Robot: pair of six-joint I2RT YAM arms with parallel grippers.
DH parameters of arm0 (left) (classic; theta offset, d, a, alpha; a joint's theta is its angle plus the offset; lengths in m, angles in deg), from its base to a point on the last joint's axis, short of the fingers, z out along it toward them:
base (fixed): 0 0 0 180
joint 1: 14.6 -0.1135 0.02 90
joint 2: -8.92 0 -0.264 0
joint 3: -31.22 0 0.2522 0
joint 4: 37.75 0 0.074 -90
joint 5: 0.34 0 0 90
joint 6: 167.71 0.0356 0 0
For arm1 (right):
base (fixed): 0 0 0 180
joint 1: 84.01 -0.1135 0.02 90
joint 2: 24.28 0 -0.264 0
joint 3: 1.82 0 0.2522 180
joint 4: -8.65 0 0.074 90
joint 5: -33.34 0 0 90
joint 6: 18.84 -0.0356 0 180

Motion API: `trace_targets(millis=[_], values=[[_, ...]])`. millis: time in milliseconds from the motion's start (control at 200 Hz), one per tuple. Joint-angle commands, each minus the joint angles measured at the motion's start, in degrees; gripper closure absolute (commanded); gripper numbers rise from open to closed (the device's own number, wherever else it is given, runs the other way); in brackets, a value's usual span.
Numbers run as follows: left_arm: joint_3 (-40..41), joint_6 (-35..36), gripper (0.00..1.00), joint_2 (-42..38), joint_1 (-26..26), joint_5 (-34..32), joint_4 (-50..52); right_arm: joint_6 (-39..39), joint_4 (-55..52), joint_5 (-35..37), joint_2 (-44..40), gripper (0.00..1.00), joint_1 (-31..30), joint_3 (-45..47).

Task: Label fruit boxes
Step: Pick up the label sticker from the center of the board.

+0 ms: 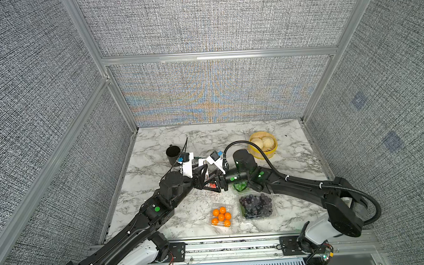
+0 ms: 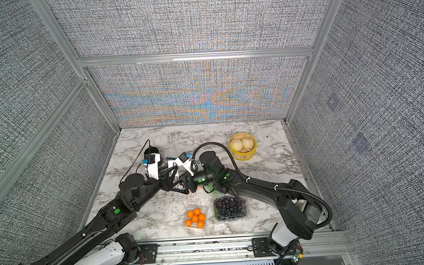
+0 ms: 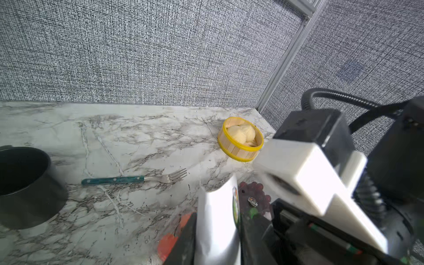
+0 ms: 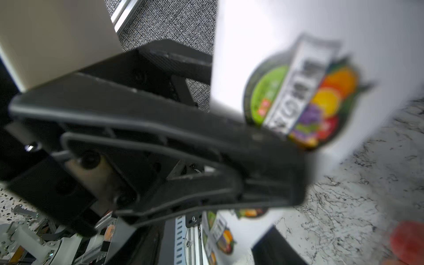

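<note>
Far left, a black cup [image 1: 172,153] and a fork [image 3: 135,179] lie just beyond the left gripper [image 1: 204,176]. Its fingers are pinched narrow on an upright white label sheet [image 3: 215,218]. The right gripper [image 1: 215,185] meets it above the strawberry box [image 3: 167,241], one finger at the edge of a round sticker [image 4: 298,98]. Its fingers have not closed yet.

A clean peel likely means lifting slowly from that rim while the sheet stays steady.

The orange-ball box [image 1: 221,217] and dark grape box [image 1: 257,206] sit near the front edge, with open surface [image 1: 185,214] to their left. The red-green grape box [image 1: 240,186] is crowded under the right arm.
</note>
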State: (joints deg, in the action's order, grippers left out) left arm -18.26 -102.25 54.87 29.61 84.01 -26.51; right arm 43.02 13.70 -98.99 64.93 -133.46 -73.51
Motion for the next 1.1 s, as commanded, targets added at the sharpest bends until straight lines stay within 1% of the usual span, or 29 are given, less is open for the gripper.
trace_targets(millis=[0,125,190,225,305,375,455,540,595,665,721,836,896,951,1021,1071,1096], values=[[0.38,0.45,0.68,-0.04,0.09,1.74,-2.22,-0.65,4.42,0.47,0.27,0.65,0.05,-0.63],[0.91,0.16,0.67,-0.05,0.09,2.14,-2.80,-0.53,5.84,1.41,-0.50,1.00,0.39,0.54],[1.33,-0.47,0.63,-0.31,0.09,2.30,-3.19,0.22,4.75,1.76,-1.53,1.00,0.86,0.54],[1.65,-0.69,0.57,-0.63,0.09,2.60,-3.88,0.77,3.98,1.65,-2.26,1.00,1.37,2.53],[1.89,-0.26,0.39,-1.34,0.09,4.72,-5.27,1.23,3.48,0.46,-4.64,1.00,3.10,4.31],[1.58,0.54,0.31,-2.27,0.01,7.81,-6.18,2.58,2.41,-1.83,-7.66,1.00,4.84,5.91],[1.83,3.70,0.27,-3.51,-0.10,15.90,-8.94,6.51,-1.95,-3.56,-12.36,1.00,6.56,7.46],[2.01,4.66,0.23,-3.41,-0.33,24.40,-12.34,11.80,-7.75,-5.21,-18.33,1.00,7.56,8.85],[1.50,5.02,0.22,-1.96,-0.44,31.27,-14.75,14.21,-10.57,-6.39,-21.81,1.00,7.87,9.79],[0.98,4.25,0.19,0.86,-0.43,40.31,-20.26,16.90,-12.92,-9.15,-25.60,1.00,8.12,10.93],[0.13,2.56,0.17,3.54,-0.40,45.29,-24.79,17.45,-13.05,-10.74,-27.90,1.00,8.32,11.83],[-1.01,-0.55,0.16,7.77,-0.31,51.32,-33.28,17.79,-12.21,-11.76,-31.11,1.00,8.49,13.55],[-0.65,-2.23,0.17,8.55,-0.35,52.22,-36.93,18.31,-13.07,-11.89,-31.93,1.00,8.52,13.72],[0.13,-3.19,0.19,8.57,-0.32,52.46,-39.70,18.68,-13.89,-11.81,-32.41,1.00,8.58,13.81],[0.91,-4.36,0.28,8.54,-0.35,50.87,-41.75,18.76,-13.85,-12.08,-32.58,1.00,8.58,14.07],[0.83,-4.43,0.39,8.65,-0.35,50.56,-41.86,18.63,-13.26,-12.58,-32.49,1.00,8.58,14.25],[0.68,-4.62,0.41,8.87,-0.33,50.44,-41.86,18.57,-13.03,-12.92,-32.40,1.00,8.58,14.38]])
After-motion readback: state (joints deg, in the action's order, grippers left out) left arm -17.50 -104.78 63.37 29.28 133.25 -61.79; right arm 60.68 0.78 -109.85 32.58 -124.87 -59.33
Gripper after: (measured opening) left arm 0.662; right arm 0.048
